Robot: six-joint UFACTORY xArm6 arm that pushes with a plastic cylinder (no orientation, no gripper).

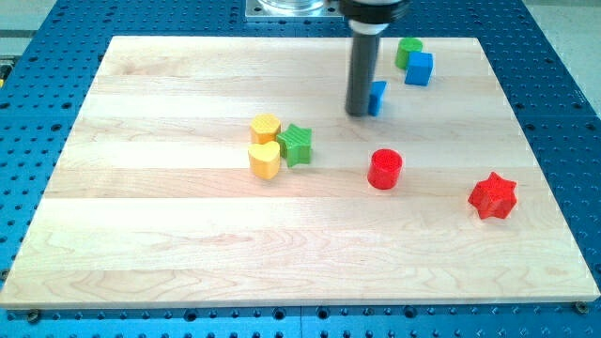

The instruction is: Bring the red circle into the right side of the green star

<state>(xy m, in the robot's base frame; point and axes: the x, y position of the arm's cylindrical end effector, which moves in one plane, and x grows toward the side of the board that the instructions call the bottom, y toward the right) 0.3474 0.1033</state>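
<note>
My tip (358,113), the tool, a plain rod gripping nothing, touched a blue block (377,97). The smooth red circle (384,169) sat well right of the ridged green star (296,145) on the pale wooden worktop (169,235).

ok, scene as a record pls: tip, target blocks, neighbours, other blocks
tip: my tip, touching or just left of a small blue block
red circle: right of the green star, clear gap between
green star: its left side against two yellow blocks
red star: far right
top right: green block, blue cube
board: wooden
</note>
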